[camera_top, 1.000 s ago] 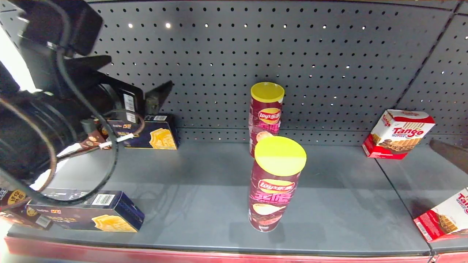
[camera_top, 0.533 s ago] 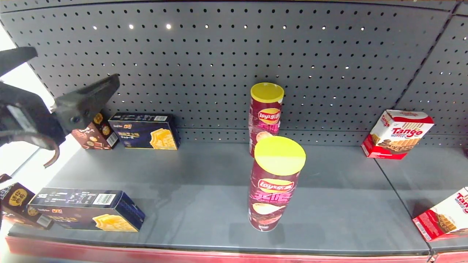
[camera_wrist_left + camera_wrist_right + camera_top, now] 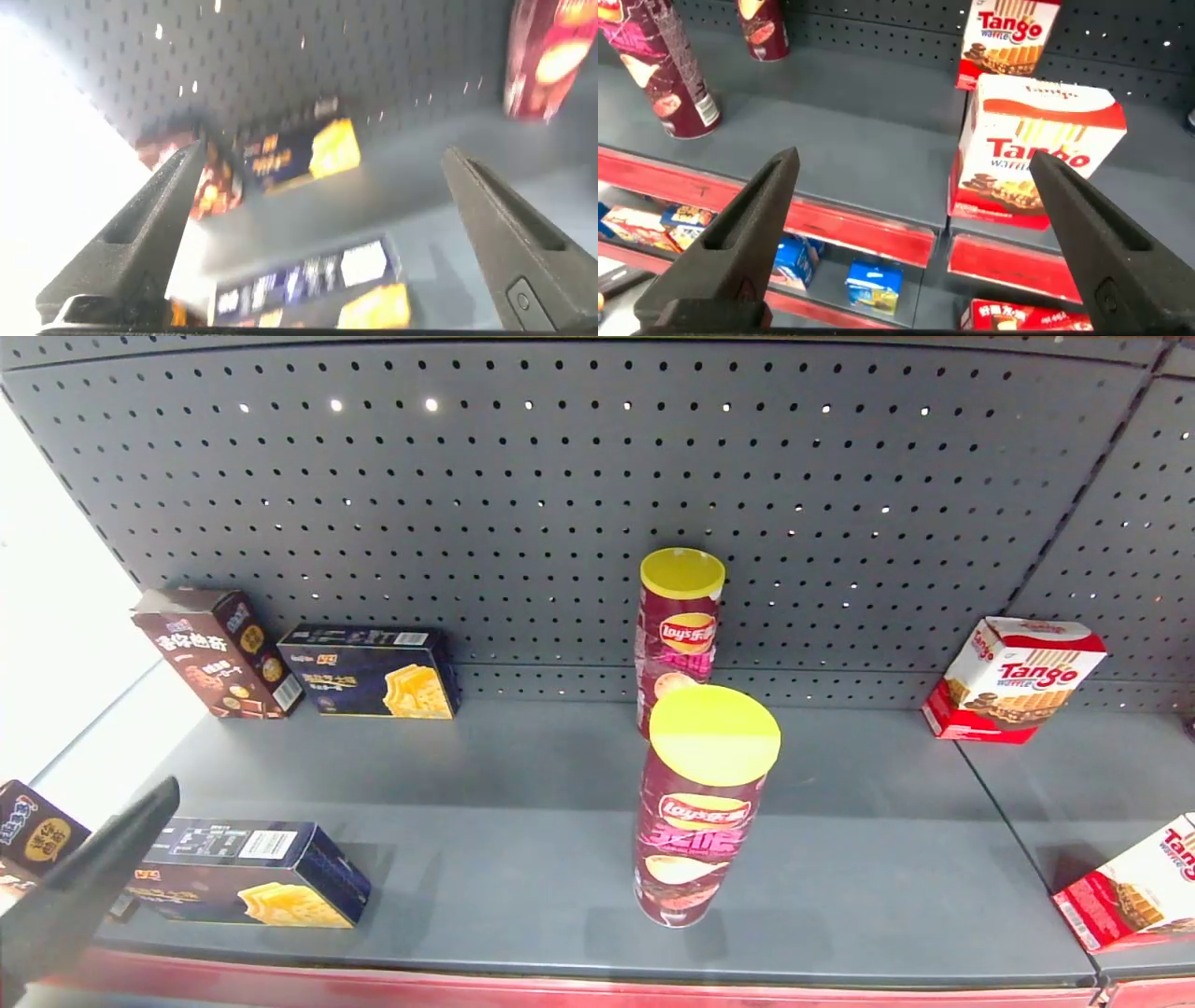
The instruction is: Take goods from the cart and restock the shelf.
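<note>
A brown snack box stands tilted at the shelf's back left, beside a dark blue biscuit box. My left gripper is open and empty, held off the shelf's front left corner; one of its fingers shows low at the left of the head view. Another dark blue box lies near the front left. My right gripper is open and empty, hovering in front of the shelf's red front edge, near a red and white wafer box.
Two chip cans with yellow lids stand mid-shelf, one behind the other. A second wafer box leans at the back right. Another brown box lies at the far front left. Packets fill the lower shelf.
My left gripper has let go of the brown snack box at the back left and drawn back and down to the front left corner. The box stays standing there.
</note>
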